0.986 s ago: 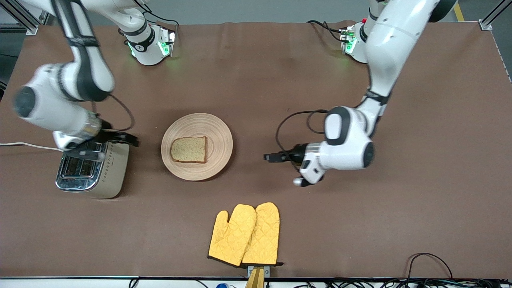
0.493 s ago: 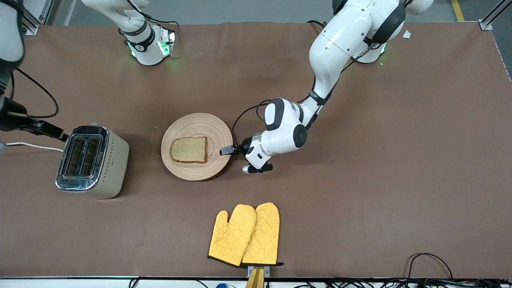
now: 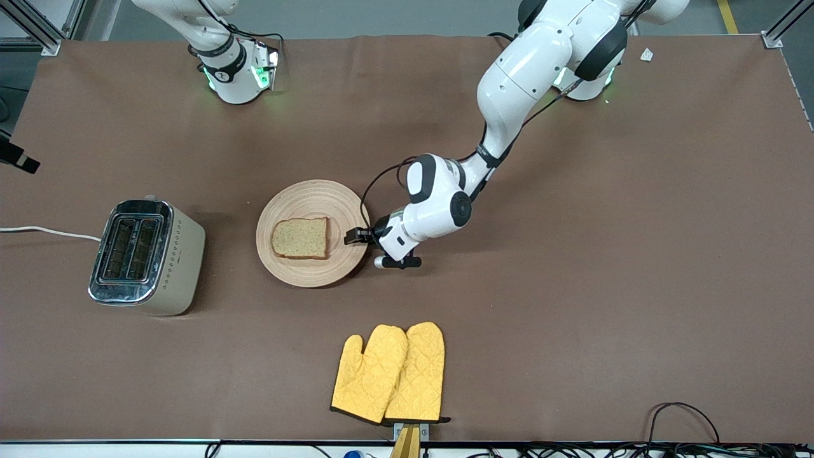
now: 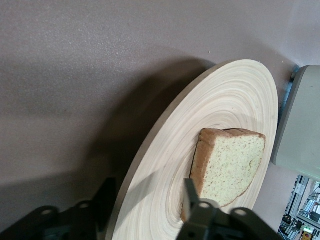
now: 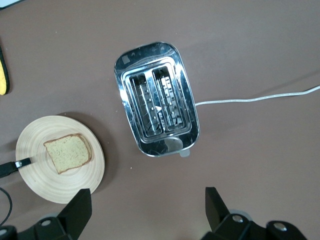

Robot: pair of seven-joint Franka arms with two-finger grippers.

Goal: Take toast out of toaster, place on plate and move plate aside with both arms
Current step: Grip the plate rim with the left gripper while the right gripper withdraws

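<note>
yellow oven mitts [image 3: 389, 373] nearest the front camera, at the table's edge, well apart from everything else. farther up, wooden plate [image 3: 289, 202] mid-table with toast [image 3: 300, 238] lying flat on it, near the centre. toaster [image 3: 147, 256] beside the plate toward the right arm's end, both slots empty, white cord [image 3: 44, 231] trailing off. left gripper [image 3: 357, 236] at the plate's rim on the left arm's end, fingers spread either side of the rim: one finger [image 4: 191, 200] over the plate's top close to the toast, the other below the edge; no clamping seen. farthest, right gripper [image 5: 147, 207] raised high above the table over the toaster end, fingers wide apart, holding nothing; barely showing at the front view's edge [image 3: 19, 159].
</note>
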